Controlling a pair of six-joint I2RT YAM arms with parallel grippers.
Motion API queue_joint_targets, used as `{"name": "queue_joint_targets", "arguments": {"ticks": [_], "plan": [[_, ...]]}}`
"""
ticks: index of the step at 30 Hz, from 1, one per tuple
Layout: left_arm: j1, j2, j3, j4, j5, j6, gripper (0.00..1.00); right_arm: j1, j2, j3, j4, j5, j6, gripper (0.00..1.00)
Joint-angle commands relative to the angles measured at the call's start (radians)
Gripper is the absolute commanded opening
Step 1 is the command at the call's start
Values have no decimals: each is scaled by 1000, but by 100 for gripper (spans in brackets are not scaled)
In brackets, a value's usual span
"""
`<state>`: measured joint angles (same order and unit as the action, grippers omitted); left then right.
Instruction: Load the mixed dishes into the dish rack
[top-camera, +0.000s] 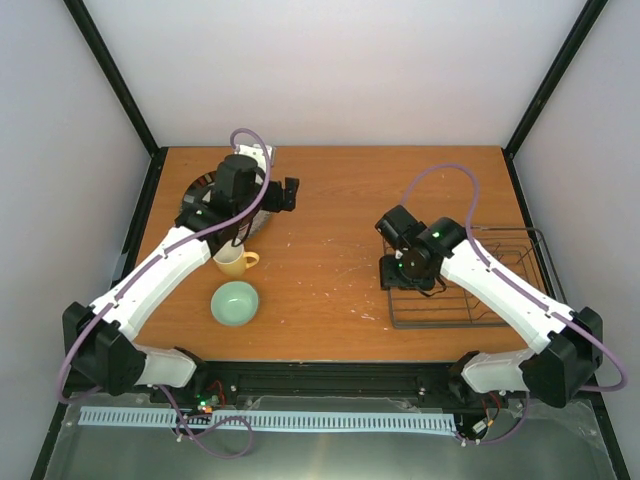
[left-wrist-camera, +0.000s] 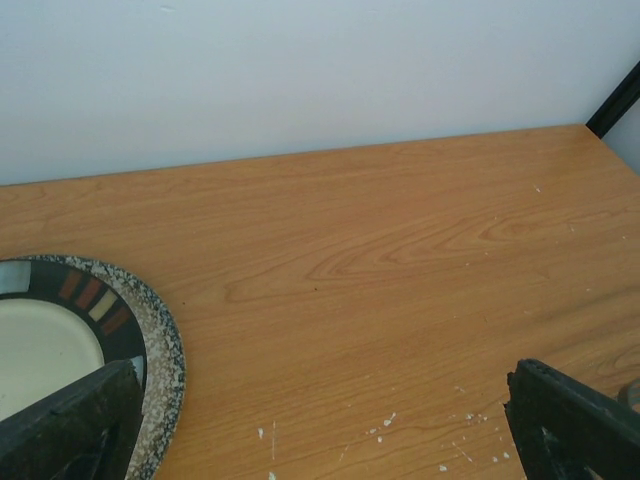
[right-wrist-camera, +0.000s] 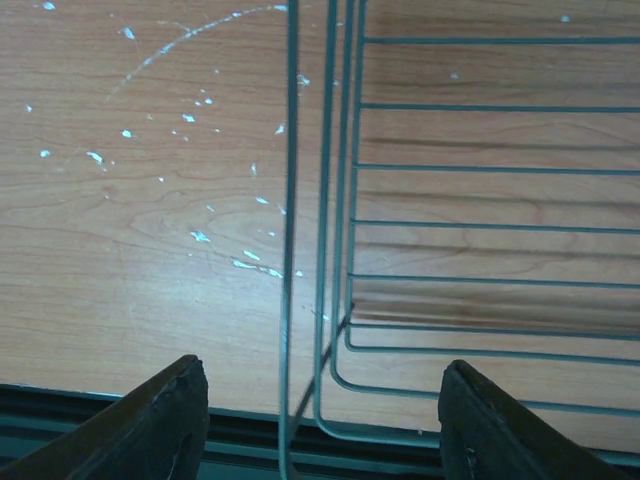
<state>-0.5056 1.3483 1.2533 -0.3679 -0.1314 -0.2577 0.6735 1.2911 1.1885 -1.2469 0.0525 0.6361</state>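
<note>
Nothing sits in the dish rack (top-camera: 462, 325) that I can see from above. It lies at the right of the table (top-camera: 340, 190) with its wires bare, so I take the loading to be only at its start. The right gripper (right-wrist-camera: 322, 400) hangs low over the rack's left side, at the middle right of the overhead view. Its wrist view shows the rack's side wire running down between the two fingers, which stand apart on either side of it and clamp nothing. My guess is that it is moving left off the rack, toward the dishes. The left gripper (left-wrist-camera: 325, 410) is at the upper left of the table, jaws spread wide with only bare wood between them. The finger at the lower left of its wrist view overlaps a plate (left-wrist-camera: 160, 345) with a speckled grey rim, a dark striped band and a cream centre; whether it touches I cannot tell. The yellow mug (top-camera: 237, 262) and the mint-green bowl (top-camera: 235, 303) stand close together at centre left, apart from both grippers. Next, I judge, the right gripper must close squarely on a thin wire that could slip. The left must shift over the plate's rim, and a plate lying flat is awkward to lift.
</note>
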Motion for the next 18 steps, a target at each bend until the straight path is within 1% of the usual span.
{"name": "queue_joint_targets", "arguments": {"ticks": [1, 6, 11, 16, 18], "plan": [[7, -55, -30, 4, 30, -28, 99, 0, 46, 3, 81, -43, 16, 63], [8, -68, -40, 7, 5, -15, 99, 0, 108, 7, 122, -14, -5, 62], [13, -72, -34, 2, -18, 11, 100, 0, 172, 24, 123, -3, -16, 60], [18, -79, -38, 5, -16, 12, 100, 0, 198, 34, 133, -4, -13, 55], [18, -78, -42, 6, -12, 9, 100, 1, 210, 33, 137, 0, -11, 50]]}}
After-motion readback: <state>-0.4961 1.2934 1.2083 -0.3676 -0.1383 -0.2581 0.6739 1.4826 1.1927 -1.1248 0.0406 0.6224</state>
